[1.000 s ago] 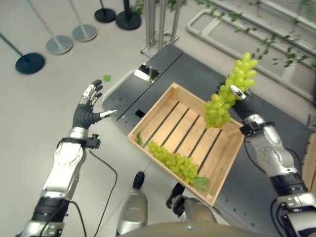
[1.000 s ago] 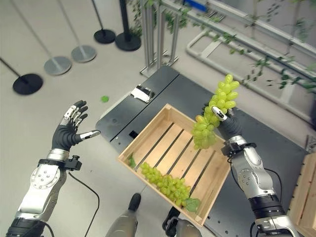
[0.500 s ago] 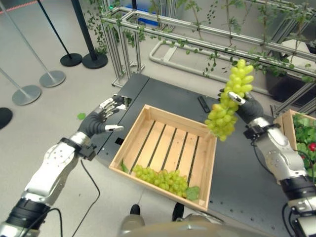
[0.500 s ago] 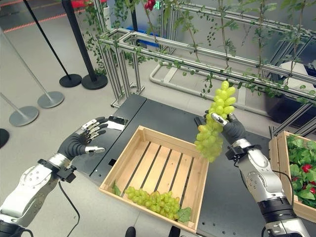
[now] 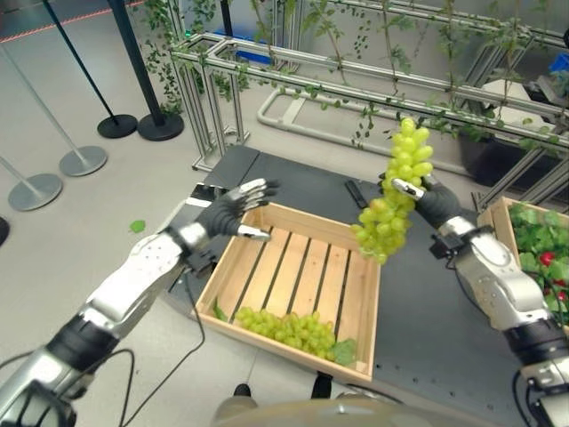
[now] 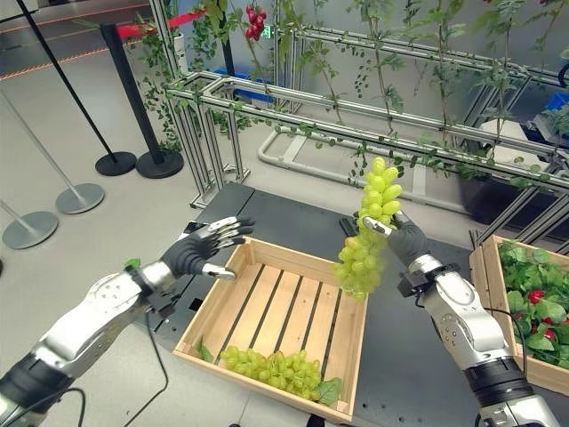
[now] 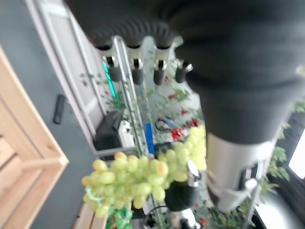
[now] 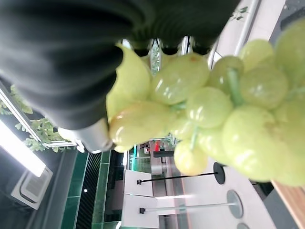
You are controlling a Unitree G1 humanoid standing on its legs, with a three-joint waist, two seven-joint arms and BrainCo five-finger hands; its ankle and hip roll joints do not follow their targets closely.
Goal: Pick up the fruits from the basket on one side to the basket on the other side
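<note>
I have the right hand point(image 5: 425, 194) clenched around a bunch of green grapes point(image 5: 392, 191), gripping it about mid-length so the lower half hangs free and the upper half stands above the fingers. I hold it high over the far right corner of the wooden crate point(image 5: 354, 242), clear of the slats, because a loose cluster like this would drag or shed berries if it brushed the rim on the way across. In the right wrist view the grapes press right against the palm, though from that close I can't be sure how much of the stem the fingers catch, so I treat the hold as only fairly firm. A second bunch of grapes point(image 5: 290, 327) lies inside the crate along its near wall with a green leaf point(image 5: 345, 351) at its right end, and it is already in place. The crate sits on the dark grey platform point(image 5: 434, 342), which serves here as the tabletop. To the far right stands the other crate point(image 6: 485, 294), with leafy greens and red fruit in it, but I judge the first crate to be where this bunch belongs. My left hand point(image 5: 233, 210) passes over the first crate's far left corner with its fingers spread and nothing in it, moving towards the right hand to take the bunch. A small black remote-like object point(image 5: 353, 192) lies on the platform beyond the crate.
</note>
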